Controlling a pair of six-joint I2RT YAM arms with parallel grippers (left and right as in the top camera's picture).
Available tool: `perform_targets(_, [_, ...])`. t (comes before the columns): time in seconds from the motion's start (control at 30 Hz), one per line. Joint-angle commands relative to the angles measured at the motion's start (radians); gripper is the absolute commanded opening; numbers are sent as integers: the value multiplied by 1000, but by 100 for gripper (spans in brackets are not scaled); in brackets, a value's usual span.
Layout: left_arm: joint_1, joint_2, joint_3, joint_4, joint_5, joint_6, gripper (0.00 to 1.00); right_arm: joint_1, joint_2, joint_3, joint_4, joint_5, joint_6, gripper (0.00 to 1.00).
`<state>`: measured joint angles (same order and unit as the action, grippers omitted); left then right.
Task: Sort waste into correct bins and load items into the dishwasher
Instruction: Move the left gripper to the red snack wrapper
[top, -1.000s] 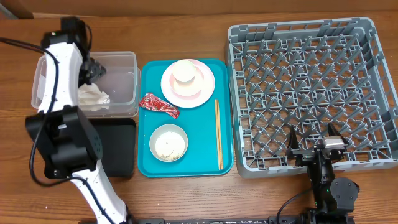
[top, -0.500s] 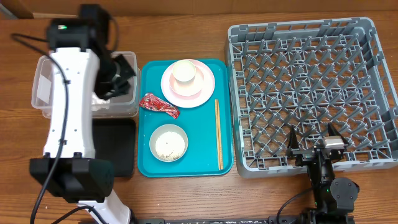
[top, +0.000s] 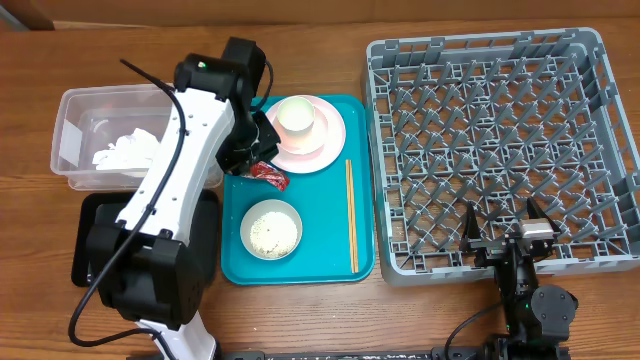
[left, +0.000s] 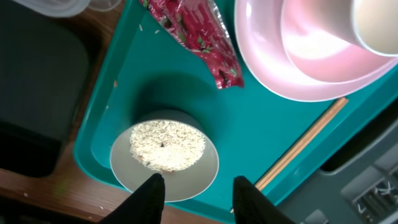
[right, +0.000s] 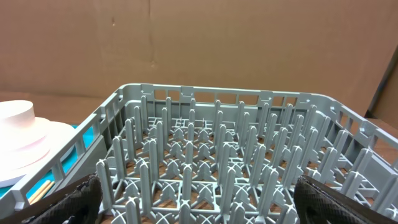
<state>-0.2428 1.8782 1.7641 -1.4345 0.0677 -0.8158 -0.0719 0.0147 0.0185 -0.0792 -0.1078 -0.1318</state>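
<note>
Wooden table (top: 300, 320) underneath, and the big change is on the left side: the left arm has swung away from the clear tub (top: 75, 110) and now hangs over the teal tray (top: 235, 270). With the arm gone, the white tissue (top: 125, 152) shows plainly, lying inside the tub. The left side of the black tray (top: 92, 235), just near of the tub, is uncovered too.

The left gripper (top: 255, 150) hangs well above the red wrapper (top: 268, 175), which lies on the teal tray's left side, right beside the pink plate (top: 325, 150). From the wrist view its fingers are spread apart with nothing between them, framing the bowl of rice (left: 165, 152) below.

The cream cup (top: 297, 117) stands on the plate, unmoved. The chopsticks (top: 351, 215) lie along the tray's right edge, same as before.

Over on the right, the right gripper (top: 505, 235) has not budged: parked at the near edge of the grey dish rack (top: 600, 60), fingers wide apart, holding nothing.
</note>
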Motion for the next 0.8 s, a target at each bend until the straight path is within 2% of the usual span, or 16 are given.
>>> perform_targets(0.0, [-7,11,-51,37,-35,-92,41,0,-10,-11,6,-6,-3,100])
perform_targets(0.17, [-7,11,-130,62,-99,-266,47,0,-10,-11,6,-6,-4,100])
perform_targets(0.27, [-7,11,-174,103,-132,-326,50,0,-10,-11,6,-6,-3,100])
perform_targets(0.47, [-9,11,-263,273,-137,-329,52,0,-10,-11,6,-6,-3,100])
perform_targets(0.77, [-9,12,-324,376,-139,-329,52,0,-10,-11,6,-6,-3,100])
